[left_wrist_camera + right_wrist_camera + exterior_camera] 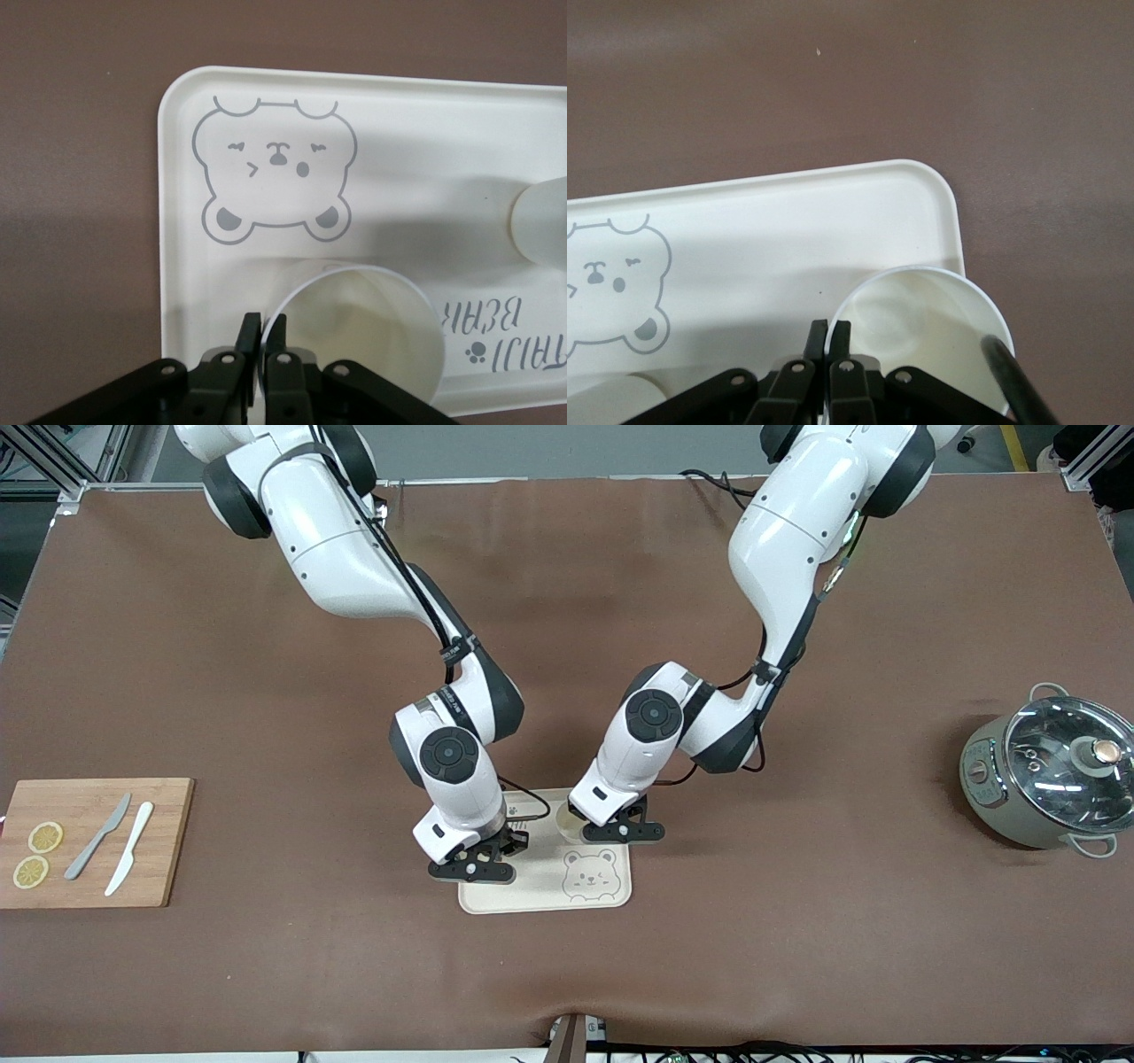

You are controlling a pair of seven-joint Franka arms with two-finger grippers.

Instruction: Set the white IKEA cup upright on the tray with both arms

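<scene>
The white cup (354,328) stands mouth up over the tray (425,142), at the tray edge farther from the front camera and toward the left arm's end. The left claw (263,323) is narrow and pinches the cup's thin wall at the rim, one finger inside and one outside. I judge this grip is chosen because it keeps the mouth level while the cup goes down.

A second cup (921,328) is held the same way by the right claw (828,332), which is also closed narrow on the rim. This cup is also mouth up, at the tray corner toward the right arm's end. Part of it seems to reach over the raised rim there, so it could sit tilted if it is let go as it is.

Whether either cup's bottom already touches the tray, I cannot tell.

The front view shows both arms bent low over the tray on the brown counter (797,957). It shows that the two claws are near each other but apart. The wrists cover the cups there, and only a pale bit of the white cup shows beside the left wrist.

Each wrist view shows the pinch on the rim, and the other arm's cup as a pale shape at the picture's edge. The printed bear face is clear of both cups.
</scene>
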